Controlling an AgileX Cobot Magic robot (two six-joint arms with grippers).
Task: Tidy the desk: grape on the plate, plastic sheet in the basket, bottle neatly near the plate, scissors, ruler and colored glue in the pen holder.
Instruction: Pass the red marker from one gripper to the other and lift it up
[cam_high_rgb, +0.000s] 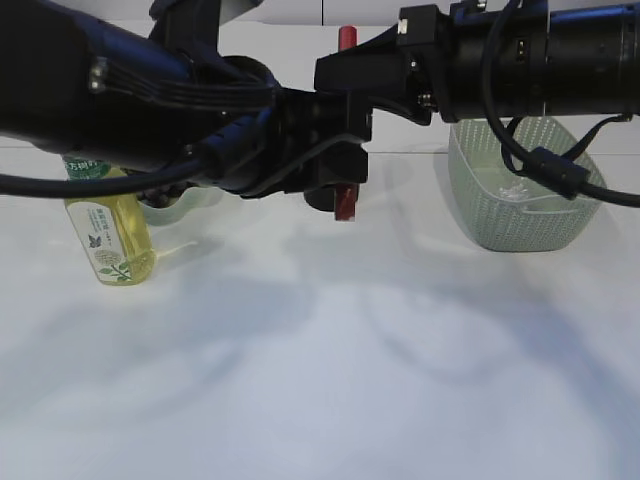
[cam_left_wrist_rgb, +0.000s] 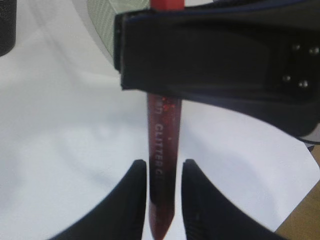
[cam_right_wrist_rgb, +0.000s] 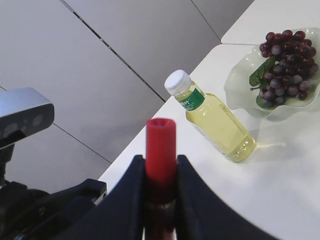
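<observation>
The red glitter glue tube (cam_high_rgb: 345, 203) hangs upright above the table between both grippers. My right gripper (cam_right_wrist_rgb: 160, 161) is shut on its red cap end (cam_right_wrist_rgb: 160, 145). My left gripper (cam_left_wrist_rgb: 164, 167) straddles the tube's pointed lower end (cam_left_wrist_rgb: 162, 200), with a thin gap on each side, so it is open. The bottle of yellow liquid (cam_high_rgb: 110, 240) lies at the left, next to the plate (cam_right_wrist_rgb: 240, 85) that holds the grapes (cam_right_wrist_rgb: 282, 60). The scissors and ruler are out of view.
A pale green mesh basket (cam_high_rgb: 520, 215) stands at the right with something clear inside. A dark object (cam_left_wrist_rgb: 6, 25) shows at the top left of the left wrist view. The table edge runs behind the bottle (cam_right_wrist_rgb: 215, 117).
</observation>
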